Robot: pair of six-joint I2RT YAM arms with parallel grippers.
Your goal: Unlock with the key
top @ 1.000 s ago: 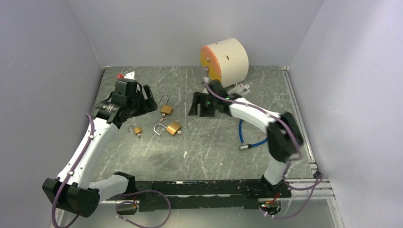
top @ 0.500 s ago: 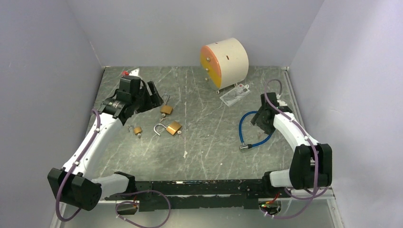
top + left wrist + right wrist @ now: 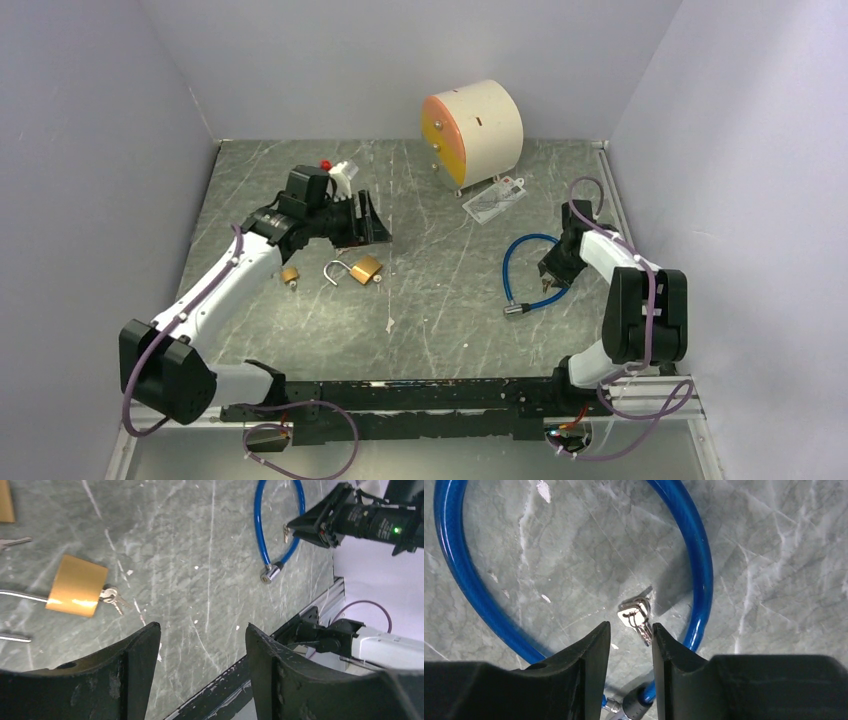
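Near the right edge of the grey marbled table (image 3: 450,300), a blue plastic-coated cable lock (image 3: 704,545) lies in an open loop, its silver barrel end (image 3: 634,707) toward the near edge. Inside the loop, a small bunch of silver keys (image 3: 636,617) lies flat on the table. The right fingers (image 3: 584,670) hang low over it with a narrow gap between them; the keys sit at the mouth of that gap, close to one tip, but are not pinched. Over the left half of the table the left fingers (image 3: 130,675) are spread wide with nothing between them, held above the surface beside a brass padlock with an open steel shackle (image 3: 365,268) and a key bunch in its keyhole (image 3: 112,597). A smaller brass padlock (image 3: 290,274) lies beside it, toward the left edge. At the far edge stands a cream cylinder with an orange face (image 3: 485,125), a white card (image 3: 493,198) just in front of it.
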